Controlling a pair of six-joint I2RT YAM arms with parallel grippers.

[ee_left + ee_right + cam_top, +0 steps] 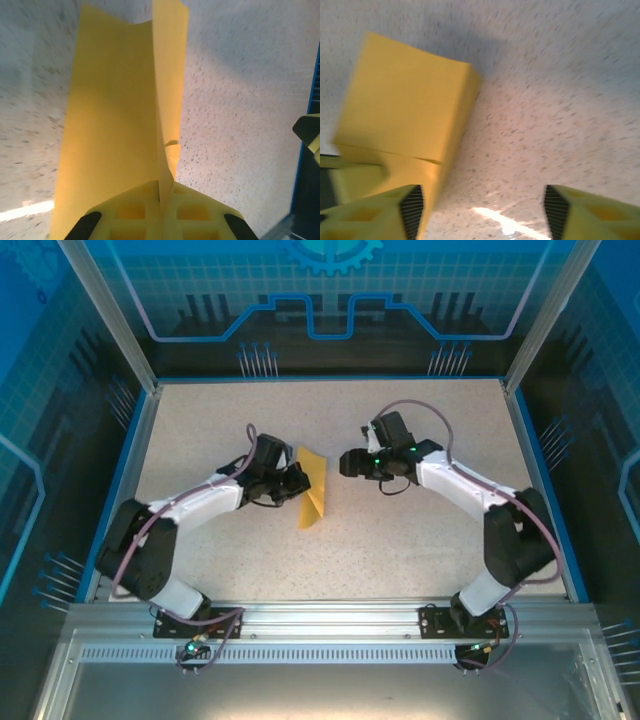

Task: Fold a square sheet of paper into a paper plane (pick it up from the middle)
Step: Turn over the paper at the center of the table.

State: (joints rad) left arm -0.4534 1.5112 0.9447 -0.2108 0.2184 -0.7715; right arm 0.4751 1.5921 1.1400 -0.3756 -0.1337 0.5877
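The left gripper (160, 192) is pinching the square sheet of paper (110, 125) between its closed fingers. The sheet is already doubled over along a crease, its flaps running away ahead of the fingertips over the table (430, 540). Beyond, the right gripper (480, 200) is hanging with fingers spread wide, gripping nothing, the sheet just outside its left finger. I'm guessing only an early fold is done, with the paper plane's nose and wings waiting.

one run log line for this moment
left jaws: shut on paper | right jaws: open, clear of paper | paper: creased, partly folded
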